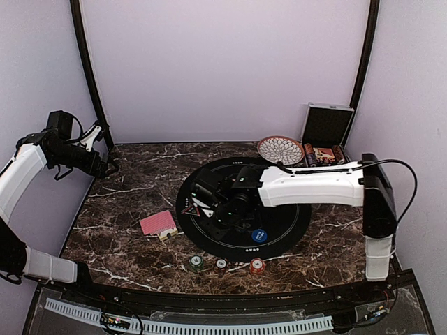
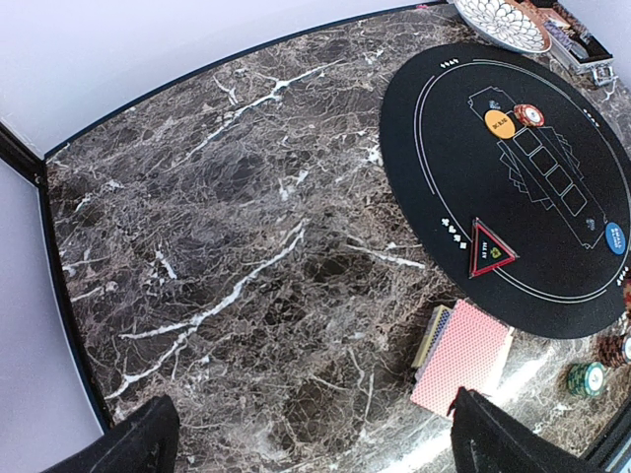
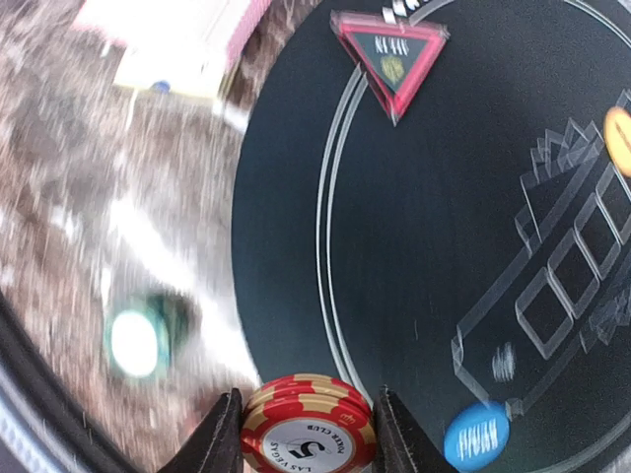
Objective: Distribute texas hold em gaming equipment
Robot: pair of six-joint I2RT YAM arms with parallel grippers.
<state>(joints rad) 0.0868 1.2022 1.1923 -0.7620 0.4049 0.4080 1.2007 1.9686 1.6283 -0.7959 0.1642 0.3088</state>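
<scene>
The right fingers [image 3: 225, 441] are drawn in narrow and clamped on a stack of red poker chips [image 3: 309, 429], one finger against each side. The stack is gripped over the black round mat [image 3: 444, 246], close to its rim on the side toward the deck of pink-red-backed cards [image 2: 463, 360]. The stack is held clear of the mat. The left fingers [image 2: 128, 445] are spread wide with nothing between them, and are held above the marble counter [image 2: 246, 246], well away from the mat. The deck is laid on the counter just beside the mat's rim. A green chip [image 1: 196, 262], a dark chip with a white centre [image 1: 221, 264] and a red chip [image 1: 257, 265] are lined up just off the mat's near rim. On the mat are seen a blue disc [image 1: 259, 236], an orange disc [image 2: 499, 123] with a red-and-white chip [image 2: 528, 115] touching it, and a red-edged triangle [image 2: 490, 248] near the rim. A patterned bowl [image 1: 280, 149] is set at the mat's far rim.
</scene>
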